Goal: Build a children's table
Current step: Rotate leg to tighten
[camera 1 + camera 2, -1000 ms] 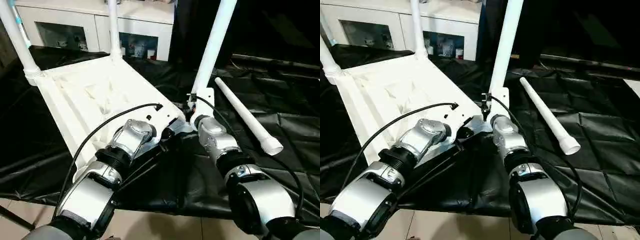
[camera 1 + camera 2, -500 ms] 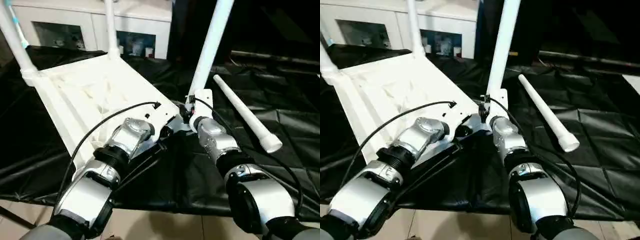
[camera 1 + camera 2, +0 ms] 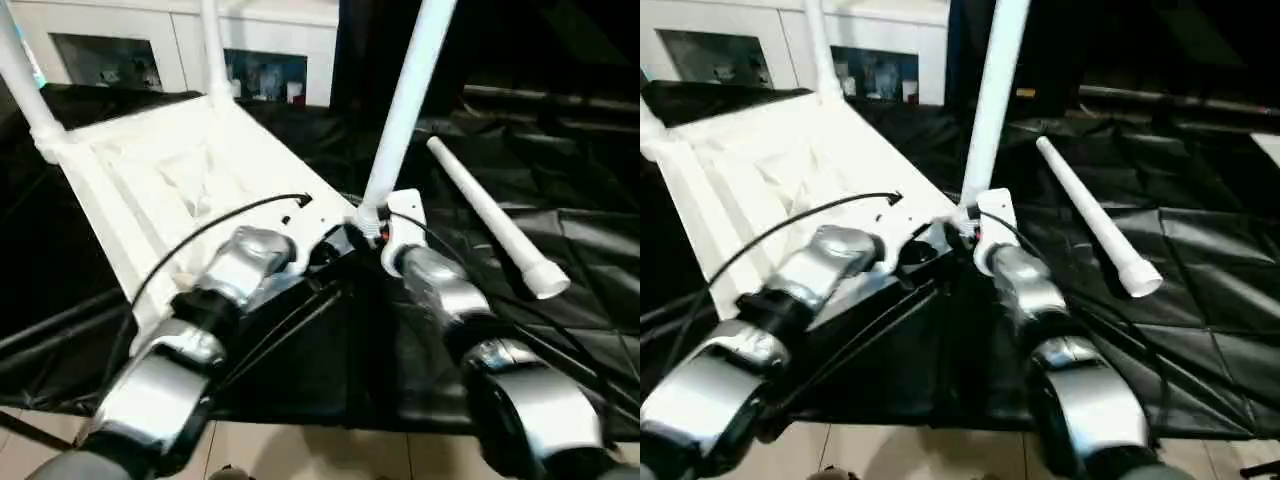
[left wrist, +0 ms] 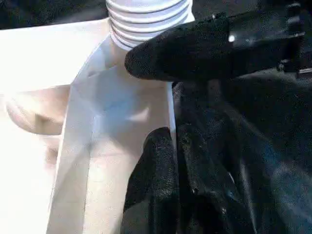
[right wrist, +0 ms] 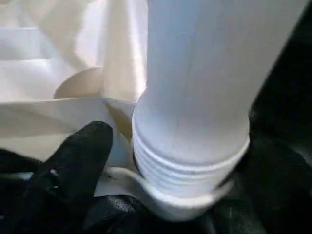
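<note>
Your table top (image 3: 170, 190) lies upside down on the black sheet (image 3: 560, 250). Three legs stand up in its corner holes. The nearest leg (image 3: 405, 100) leans to the right, right at the corner by your two grippers. Your right gripper (image 3: 378, 228) sits at that leg's foot; I cannot tell how wide its fingers are. Your left gripper (image 4: 165, 161) is squeezed shut, holding the top's rim, pressed on the same corner. The last leg (image 3: 490, 215) lies flat beside the top, nearer your right arm.
</note>
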Robot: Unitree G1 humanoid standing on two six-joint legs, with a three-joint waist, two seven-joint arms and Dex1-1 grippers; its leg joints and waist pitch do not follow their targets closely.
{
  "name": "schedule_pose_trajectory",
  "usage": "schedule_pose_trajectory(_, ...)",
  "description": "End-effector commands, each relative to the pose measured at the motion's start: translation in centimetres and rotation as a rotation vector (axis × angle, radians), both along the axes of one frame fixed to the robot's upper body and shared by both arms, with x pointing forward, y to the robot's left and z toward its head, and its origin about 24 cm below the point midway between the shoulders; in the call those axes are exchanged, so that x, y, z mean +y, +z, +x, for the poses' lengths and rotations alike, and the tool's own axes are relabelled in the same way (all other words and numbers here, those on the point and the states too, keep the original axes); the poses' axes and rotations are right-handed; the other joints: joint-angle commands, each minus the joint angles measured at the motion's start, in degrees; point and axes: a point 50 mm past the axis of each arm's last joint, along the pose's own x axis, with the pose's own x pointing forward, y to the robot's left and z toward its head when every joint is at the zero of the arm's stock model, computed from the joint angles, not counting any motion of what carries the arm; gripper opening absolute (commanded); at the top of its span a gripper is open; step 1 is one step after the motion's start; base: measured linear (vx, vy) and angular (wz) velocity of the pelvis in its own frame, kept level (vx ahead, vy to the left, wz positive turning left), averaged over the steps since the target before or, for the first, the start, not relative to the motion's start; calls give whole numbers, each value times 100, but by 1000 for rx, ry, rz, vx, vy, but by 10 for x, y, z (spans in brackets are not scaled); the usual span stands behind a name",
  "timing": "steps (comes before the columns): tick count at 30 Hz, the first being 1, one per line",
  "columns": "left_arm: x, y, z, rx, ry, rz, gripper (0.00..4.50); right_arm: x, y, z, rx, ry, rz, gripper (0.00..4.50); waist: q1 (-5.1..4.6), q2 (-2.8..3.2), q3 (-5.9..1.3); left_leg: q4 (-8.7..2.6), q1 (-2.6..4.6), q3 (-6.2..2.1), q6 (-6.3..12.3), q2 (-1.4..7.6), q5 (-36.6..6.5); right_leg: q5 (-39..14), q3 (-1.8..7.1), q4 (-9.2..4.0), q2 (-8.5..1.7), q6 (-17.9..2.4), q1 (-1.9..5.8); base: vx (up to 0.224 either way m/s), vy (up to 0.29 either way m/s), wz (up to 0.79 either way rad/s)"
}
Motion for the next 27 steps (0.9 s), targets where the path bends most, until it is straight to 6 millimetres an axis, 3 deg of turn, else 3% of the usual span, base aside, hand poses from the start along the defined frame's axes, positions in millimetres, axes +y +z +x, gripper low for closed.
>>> schedule_pose_trajectory(1, -5, 7, -4, -34, -90, -6, 0, -5, -14, -12, 48, 103, -46, 424, -9, 2, -324, -274, 26, 13, 530, 183, -238, 713, 333, -239, -429, -1486, 301, 0, 0, 0)
schedule_pose_trajectory(5, 4, 6, -10, -31, -129, -24, 0, -23, -6, -20, 4, 199, -41, 424, 51, -15, -320, -232, 22, 18, 736, 185, -104, 935, 336, -214, -420, -1458, 328, 0, 0, 0)
schedule_pose_trajectory(8, 13, 8, -23, -52, -269, -47, 0, -36, 1, -35, -22, 364, -60, 424, 48, -20, -323, -228, 2, 9, 801, 192, -102, 914, 328, -209, -430, -1460, 339, 0, 0, 0)
schedule_pose_trajectory(12, 22, 8, -35, -15, -369, -52, 0, -44, 2, -46, -17, 476, -70, 424, 58, -39, -304, -242, 13, 16, 672, 206, -350, 423, 327, -233, -433, -1454, 324, 0, 0, 0)
schedule_pose_trajectory(17, 31, 7, -46, 23, -432, -51, 0, -47, 6, -52, -16, 522, -54, 424, 58, -51, -288, -229, 24, 22, 621, 207, -240, 516, 335, -196, -405, -1522, 295, 0, 0, 0)
schedule_pose_trajectory(27, 40, 8, -56, 55, -487, -36, 0, -45, 11, -56, -23, 563, -26, 424, 63, -66, -283, -214, 13, 17, 465, 180, -437, 118, 352, -196, -411, -1395, 293, 0, 0, 0)
